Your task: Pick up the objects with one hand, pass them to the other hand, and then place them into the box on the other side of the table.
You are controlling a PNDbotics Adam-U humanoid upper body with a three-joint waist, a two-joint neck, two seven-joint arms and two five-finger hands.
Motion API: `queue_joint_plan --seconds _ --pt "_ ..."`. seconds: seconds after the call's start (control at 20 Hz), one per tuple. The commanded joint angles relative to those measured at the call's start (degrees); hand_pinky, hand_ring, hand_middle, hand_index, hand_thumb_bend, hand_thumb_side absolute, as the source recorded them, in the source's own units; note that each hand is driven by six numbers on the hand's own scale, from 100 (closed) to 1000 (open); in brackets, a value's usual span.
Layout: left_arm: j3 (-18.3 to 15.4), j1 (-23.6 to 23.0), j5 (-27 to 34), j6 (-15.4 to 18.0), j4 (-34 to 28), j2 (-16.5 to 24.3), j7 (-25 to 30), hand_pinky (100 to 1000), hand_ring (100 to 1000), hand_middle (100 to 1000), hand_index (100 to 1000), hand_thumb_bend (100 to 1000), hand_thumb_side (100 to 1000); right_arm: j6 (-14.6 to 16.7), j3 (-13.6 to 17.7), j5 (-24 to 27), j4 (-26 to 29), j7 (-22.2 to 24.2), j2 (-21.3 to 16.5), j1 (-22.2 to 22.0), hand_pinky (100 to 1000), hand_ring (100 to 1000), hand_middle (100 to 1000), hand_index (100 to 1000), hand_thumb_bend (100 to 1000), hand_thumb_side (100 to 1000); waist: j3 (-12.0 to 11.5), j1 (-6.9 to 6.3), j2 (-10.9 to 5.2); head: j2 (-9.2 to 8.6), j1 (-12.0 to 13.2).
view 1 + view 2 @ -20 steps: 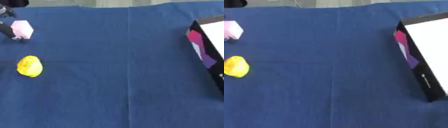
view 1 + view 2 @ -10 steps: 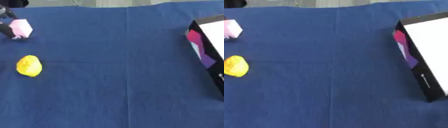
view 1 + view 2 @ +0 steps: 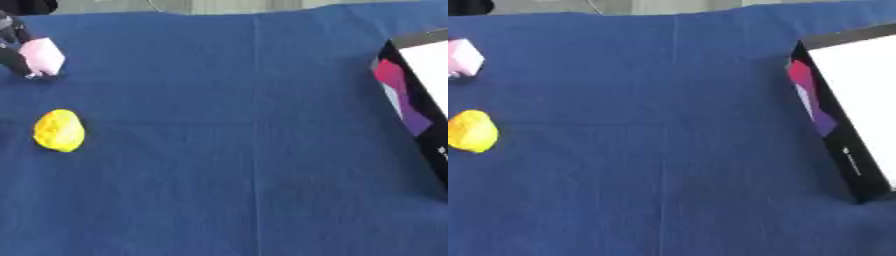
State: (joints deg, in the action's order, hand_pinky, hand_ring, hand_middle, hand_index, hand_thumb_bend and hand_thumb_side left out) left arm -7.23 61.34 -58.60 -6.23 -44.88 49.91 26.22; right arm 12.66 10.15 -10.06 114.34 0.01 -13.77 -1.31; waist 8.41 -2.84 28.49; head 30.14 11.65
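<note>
At the far left edge, the robot's black left hand [image 3: 12,47] has its fingers curled against the pale pink block [image 3: 43,56] on the blue cloth-covered table [image 3: 236,125], apparently the pickup step, so lifting and passing rightward toward the black-walled white box [image 3: 852,107] comes next, the yellow lumpy object [image 3: 59,130] waiting nearer.

My left hand [image 3: 12,50] is touching the block [image 3: 42,56] at far left; the lump [image 3: 59,131] is lying nearer, the box [image 3: 852,110] sitting far right.
</note>
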Motion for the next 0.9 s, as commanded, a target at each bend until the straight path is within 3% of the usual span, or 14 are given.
queue_joint_plan --seconds 0.05,0.35,0.9 --pt "0.14 0.06 -0.63 -0.23 0.67 1.06 0.72 770 743 613 642 606 100 -0.09 -0.1 -0.19 0.25 0.15 -0.19 -0.55 886 1000 915 1000 100 472 -0.05 -0.55 -0.04 0.08 0.3" --pt "0.2 0.26 -0.15 -0.19 0.51 0.84 0.85 738 680 514 590 558 100 -0.12 -0.09 -0.02 0.25 0.23 -0.46 -0.68 886 1000 916 1000 100 471 -0.21 -0.58 -0.37 0.59 0.22" --pt "1.01 1.0 2.31 1.77 -1.8 0.4 -1.93 718 633 481 545 497 100 0.67 0.26 1.66 0.25 0.54 -1.84 -1.6 887 1000 917 1000 100 470 -1.49 -0.2 -1.99 2.08 0.12"
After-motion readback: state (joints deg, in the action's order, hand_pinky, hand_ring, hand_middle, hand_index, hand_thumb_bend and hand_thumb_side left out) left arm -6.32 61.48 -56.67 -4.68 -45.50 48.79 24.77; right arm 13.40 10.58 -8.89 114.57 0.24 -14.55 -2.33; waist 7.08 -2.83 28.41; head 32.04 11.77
